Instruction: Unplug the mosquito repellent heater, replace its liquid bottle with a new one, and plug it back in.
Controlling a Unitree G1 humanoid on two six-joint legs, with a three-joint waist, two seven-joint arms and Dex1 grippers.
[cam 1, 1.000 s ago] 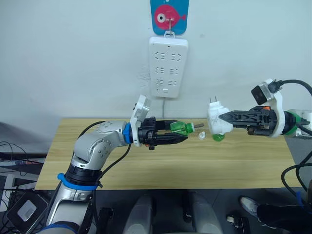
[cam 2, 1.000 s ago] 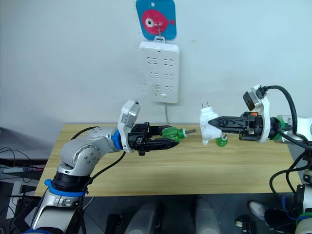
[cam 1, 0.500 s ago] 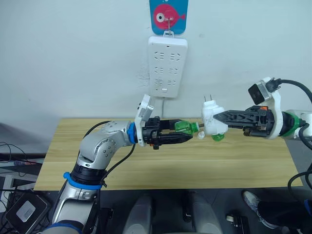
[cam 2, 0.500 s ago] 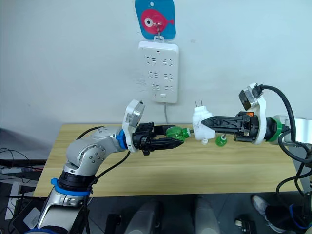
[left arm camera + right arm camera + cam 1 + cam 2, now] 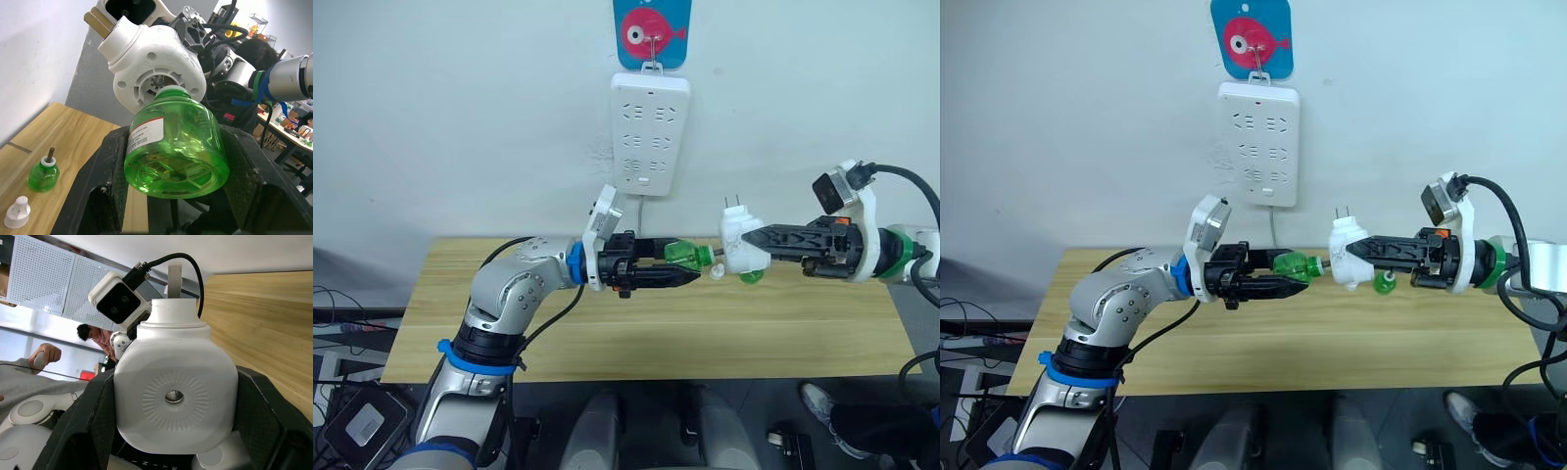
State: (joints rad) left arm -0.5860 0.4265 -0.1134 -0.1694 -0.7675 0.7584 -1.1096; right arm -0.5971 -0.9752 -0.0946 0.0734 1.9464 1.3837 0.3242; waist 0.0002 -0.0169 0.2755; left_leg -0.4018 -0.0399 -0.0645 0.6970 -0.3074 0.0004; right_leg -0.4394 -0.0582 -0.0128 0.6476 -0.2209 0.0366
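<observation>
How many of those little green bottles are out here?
2. One green bottle is clamped in the left gripper, its neck at the white heater that the right gripper holds. The other bottle stands on the table behind them.

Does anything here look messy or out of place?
Nothing spilled or broken. A small green bottle stands uncapped on the table, wick exposed, with a loose white cap beside it.

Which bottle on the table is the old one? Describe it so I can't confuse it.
Start at the white power strip on the wall and drop to the wooden table. Below the heater in the right hand stands a small green bottle, wick bare, white cap beside it. The fuller green bottle is in the left hand.
</observation>
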